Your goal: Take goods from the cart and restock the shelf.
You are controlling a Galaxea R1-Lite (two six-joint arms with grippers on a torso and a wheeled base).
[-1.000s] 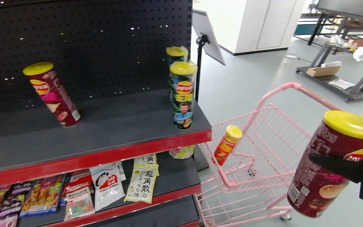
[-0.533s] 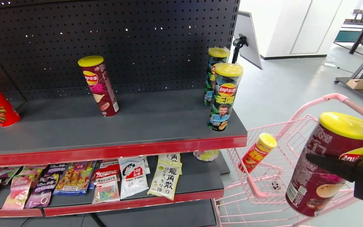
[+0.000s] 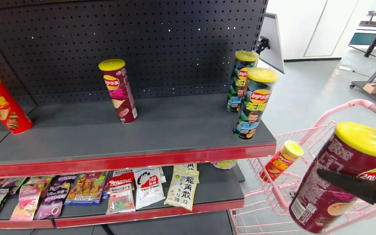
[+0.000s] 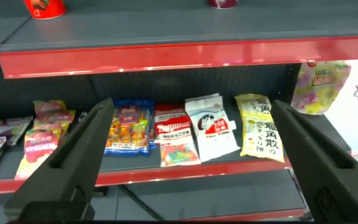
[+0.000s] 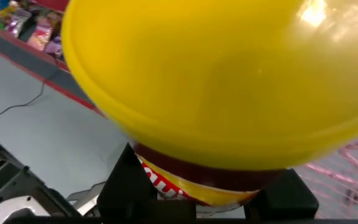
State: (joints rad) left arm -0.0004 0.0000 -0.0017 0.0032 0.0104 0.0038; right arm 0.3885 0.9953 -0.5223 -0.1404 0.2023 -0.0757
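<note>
My right gripper is shut on a maroon chips can with a yellow lid, held tilted above the pink cart to the right of the shelf. The can's lid looms large in the right wrist view, with the black fingers clamped on the body below it. One orange-red can leans inside the cart. My left gripper is open, with nothing between its fingers, facing the lower shelf of snack bags.
The grey upper shelf with a red front edge carries a matching maroon can, a red can at far left and two green-black cans at its right end. Open shelf surface lies between them. Snack bags line the shelf below.
The head camera has swung left, so the shelf and cart shifted right in the picture and the red can came into view. The maroon can stays held in my right gripper.
</note>
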